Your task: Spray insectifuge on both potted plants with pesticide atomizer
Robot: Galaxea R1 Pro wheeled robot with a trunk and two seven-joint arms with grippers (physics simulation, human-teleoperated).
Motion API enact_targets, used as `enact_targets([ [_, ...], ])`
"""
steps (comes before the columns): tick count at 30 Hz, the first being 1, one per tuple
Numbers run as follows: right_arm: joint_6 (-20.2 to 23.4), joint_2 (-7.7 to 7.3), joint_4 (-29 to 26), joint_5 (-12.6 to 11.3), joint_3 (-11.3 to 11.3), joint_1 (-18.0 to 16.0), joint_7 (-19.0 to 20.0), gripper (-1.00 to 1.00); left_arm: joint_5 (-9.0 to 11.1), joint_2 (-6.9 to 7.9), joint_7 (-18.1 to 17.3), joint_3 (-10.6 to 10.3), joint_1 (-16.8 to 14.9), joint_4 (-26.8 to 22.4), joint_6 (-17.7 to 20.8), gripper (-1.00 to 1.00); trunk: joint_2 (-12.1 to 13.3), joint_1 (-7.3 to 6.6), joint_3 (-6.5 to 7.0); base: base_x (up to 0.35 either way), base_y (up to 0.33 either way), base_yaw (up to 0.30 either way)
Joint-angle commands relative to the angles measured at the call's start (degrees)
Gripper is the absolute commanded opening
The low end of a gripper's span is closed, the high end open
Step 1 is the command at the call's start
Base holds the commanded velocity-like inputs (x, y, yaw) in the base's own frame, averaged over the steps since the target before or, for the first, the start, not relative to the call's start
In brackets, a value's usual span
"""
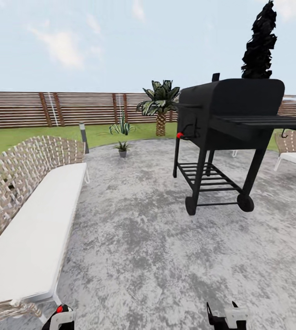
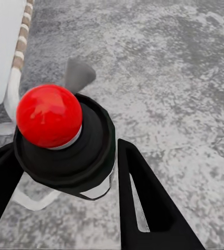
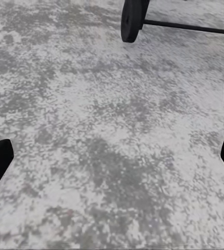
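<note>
One small grey-potted plant (image 1: 122,148), mottled round patio (image 1: 166,256), slatted wooden fence (image 1: 74,109).

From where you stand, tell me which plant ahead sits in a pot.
The small potted plant at the patio's far edge, in a grey pot. The spiky plant and the palm behind grow from the lawn.

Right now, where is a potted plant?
In the head view, one potted plant stands at the patio's far edge, left of the grill, before the fence.

Small potted plant (image 1: 122,148) upright at patio's (image 1: 166,247) far edge.
</note>
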Motion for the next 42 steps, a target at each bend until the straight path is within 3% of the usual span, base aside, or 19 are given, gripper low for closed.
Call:
enact_targets([
  [1,-0.1,-0.01,0.0,0.6,0.0,0.0,-0.5,1.0,0.3,0.0,-0.1,0.0,0.0,0.0,-0.2,-1.0,0.0,0.02,-0.06,0.34,0.0,0.004],
  [18,0.0,-0.01,-0.1,0.5,-0.1,0.0,-0.6,1.0,0.3,0.0,-0.1,0.0,0.0,0.0,-0.2,-1.0,0.0,0.02,-0.06,0.34,0.0,0.007],
  [35,0.0,-0.01,0.0,0.6,-0.1,0.0,-0.6,1.0,0.3,-0.01,-0.1,0.0,0.0,0.1,-0.2,-1.0,0.0,0.02,0.09,0.339,0.0,0.199],
  [42,0.0,-0.01,0.0,0.6,-0.1,0.0,-0.6,1.0,0.3,-0.01,-0.1,0.0,0.0,0.1,-0.2,-1.0,0.0,0.02,0.11,0.34,-0.051,0.036],
])
